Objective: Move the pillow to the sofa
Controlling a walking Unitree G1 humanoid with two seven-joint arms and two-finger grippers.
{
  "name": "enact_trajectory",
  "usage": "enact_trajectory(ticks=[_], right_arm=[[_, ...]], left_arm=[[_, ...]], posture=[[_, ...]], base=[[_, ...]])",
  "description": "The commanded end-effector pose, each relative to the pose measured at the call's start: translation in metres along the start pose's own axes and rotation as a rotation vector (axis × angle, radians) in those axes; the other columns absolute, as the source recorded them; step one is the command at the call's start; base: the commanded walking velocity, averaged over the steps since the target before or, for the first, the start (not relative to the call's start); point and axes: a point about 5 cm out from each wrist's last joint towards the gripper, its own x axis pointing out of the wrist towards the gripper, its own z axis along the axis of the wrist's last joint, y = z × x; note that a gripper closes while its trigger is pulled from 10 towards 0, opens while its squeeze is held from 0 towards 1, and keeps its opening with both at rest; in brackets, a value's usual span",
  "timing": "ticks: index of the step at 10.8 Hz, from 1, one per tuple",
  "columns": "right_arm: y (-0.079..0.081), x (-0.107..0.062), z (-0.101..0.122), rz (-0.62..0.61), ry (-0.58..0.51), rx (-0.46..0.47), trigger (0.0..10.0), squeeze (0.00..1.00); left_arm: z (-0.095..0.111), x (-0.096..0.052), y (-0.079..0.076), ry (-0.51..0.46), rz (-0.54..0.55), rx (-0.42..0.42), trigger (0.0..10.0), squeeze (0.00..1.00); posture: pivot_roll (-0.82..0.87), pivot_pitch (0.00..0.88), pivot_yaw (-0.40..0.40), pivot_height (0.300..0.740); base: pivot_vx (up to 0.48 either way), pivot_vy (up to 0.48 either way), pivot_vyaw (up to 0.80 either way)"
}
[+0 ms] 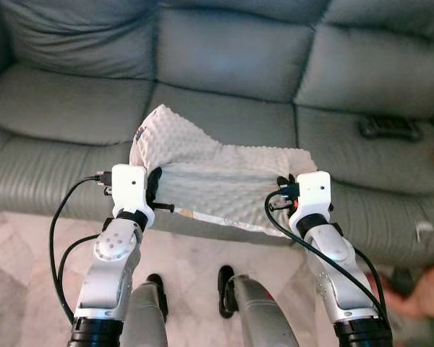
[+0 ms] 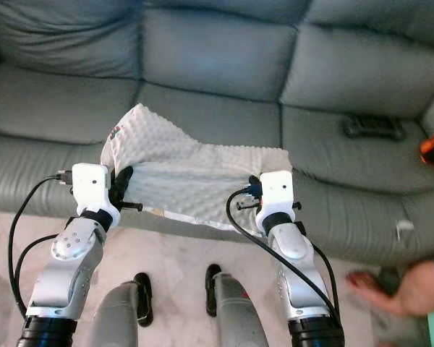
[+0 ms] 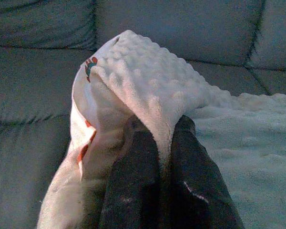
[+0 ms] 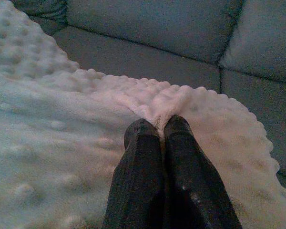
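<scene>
Pillow (image 1: pixel 213 173) over grey sofa (image 1: pixel 224 58), pinched by left claw (image 3: pixel 157 129), right claw (image 4: pixel 157 126)

Silver jointed arms, white boxy wrist housings, looping black cables, long black fingers (image 3: pixel 133 186)

No readable text anywhere, honestly. Closest thing is a small red and teal mark (image 3: pixel 90 66) near the upper left corner of the pillow (image 1: pixel 210 177), but it's too tiny and blurry to read as letters or a logo. Nothing legible on the sofa (image 1: pixel 224 50) either.
</scene>
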Motion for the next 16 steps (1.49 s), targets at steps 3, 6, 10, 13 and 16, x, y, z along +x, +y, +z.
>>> enact_trajectory(ticks=[3, 6, 10, 13, 16], right_arm=[[-0.0104, -0.0002, 0.0012, -0.037, -0.016, -0.021, 10.0, 0.00], [-0.0100, 0.0004, 0.0012, -0.034, -0.020, -0.026, 10.0, 0.00], [-0.0062, 0.0009, 0.0002, -0.015, -0.017, -0.029, 10.0, 0.00], [-0.0064, 0.0013, -0.0014, -0.013, -0.009, -0.037, 10.0, 0.00], [-0.0032, -0.0009, -0.0048, -0.014, 0.005, -0.033, 10.0, 0.00]], left_arm=[[0.0003, -0.0005, 0.0058, -0.016, 0.008, 0.004, 10.0, 0.00], [0.0013, 0.0009, 0.0053, -0.022, 0.001, 0.005, 10.0, 0.00], [0.0006, 0.0014, 0.0023, -0.021, -0.008, 0.004, 10.0, 0.00], [-0.0012, 0.0020, 0.0025, -0.018, -0.009, 0.016, 10.0, 0.00], [-0.0058, 0.0019, 0.0033, 0.010, -0.039, 0.057, 10.0, 0.00]], posture=[[-0.04, 0.318, -0.076, 0.740], [-0.04, 0.311, -0.077, 0.740], [-0.04, 0.307, -0.082, 0.740], [-0.04, 0.307, -0.087, 0.740], [-0.05, 0.330, -0.083, 0.740]], base=[[0.085, 0.000, 0.00], [0.328, 0.000, 0.00], [0.323, 0.000, 0.00], [0.000, 0.000, 0.00], [0.000, 0.000, 0.00]])
